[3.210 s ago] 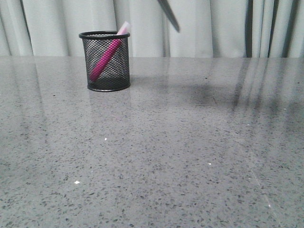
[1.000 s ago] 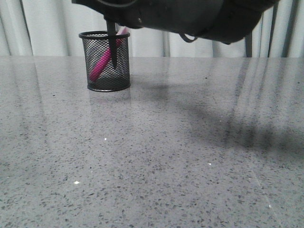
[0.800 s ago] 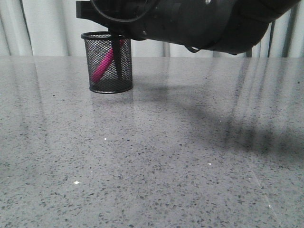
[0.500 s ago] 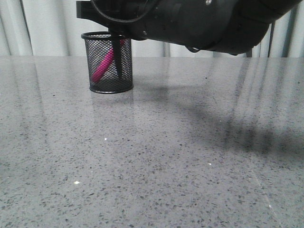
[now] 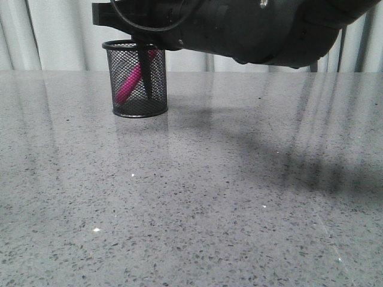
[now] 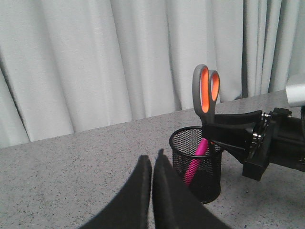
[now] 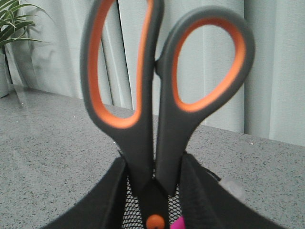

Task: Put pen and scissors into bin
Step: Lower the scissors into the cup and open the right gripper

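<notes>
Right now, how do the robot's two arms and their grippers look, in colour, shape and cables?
The right arm is a bulky matte black body with a thin black cable looping along it. In the left wrist view its gripper has flat, wedge-shaped black fingers on a blocky black mount, with a silver-grey part behind. The left gripper has two black fingers tapering to thin tips. No markings are visible.

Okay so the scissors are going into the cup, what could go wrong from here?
The right hand grips the scissors upright, blades down inside the bin. The light bin might tip or slide if they are pushed sideways. The blades could jam against the leaning pen. Released high, the tall handles may topple the bin.
</notes>
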{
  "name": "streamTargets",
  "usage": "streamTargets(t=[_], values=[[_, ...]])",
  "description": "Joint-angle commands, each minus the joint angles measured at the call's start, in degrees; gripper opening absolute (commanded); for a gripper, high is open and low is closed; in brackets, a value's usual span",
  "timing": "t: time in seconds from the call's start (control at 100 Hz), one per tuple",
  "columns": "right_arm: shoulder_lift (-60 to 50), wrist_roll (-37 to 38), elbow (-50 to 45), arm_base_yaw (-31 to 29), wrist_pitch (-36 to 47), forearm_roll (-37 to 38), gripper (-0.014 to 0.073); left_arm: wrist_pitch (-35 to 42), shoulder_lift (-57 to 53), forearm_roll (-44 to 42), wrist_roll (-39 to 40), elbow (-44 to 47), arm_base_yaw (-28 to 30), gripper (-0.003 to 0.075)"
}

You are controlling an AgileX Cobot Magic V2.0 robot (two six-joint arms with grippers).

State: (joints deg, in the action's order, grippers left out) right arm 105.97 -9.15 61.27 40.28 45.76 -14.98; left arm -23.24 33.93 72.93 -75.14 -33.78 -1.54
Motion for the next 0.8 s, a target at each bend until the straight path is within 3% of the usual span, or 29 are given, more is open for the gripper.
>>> streamTargets(t=[0.0,0.1,0.79], values=[[-2.78,0.0,1.24,0.0,4.99,1.24,0.0252,1.44,0.07,2.14,0.15,-1.45,-0.21,-0.0022],[-2.78,0.0,1.24,0.0,5.49,1.24,0.0303,1.44,0.07,2.14,0.15,-1.45,-0.21,-0.0022],[-5.64,0.0,1.24,0.0,9.35,1.24,0.0309,1.44,0.07,1.92,0.15,-1.45,-0.21,-0.0022]])
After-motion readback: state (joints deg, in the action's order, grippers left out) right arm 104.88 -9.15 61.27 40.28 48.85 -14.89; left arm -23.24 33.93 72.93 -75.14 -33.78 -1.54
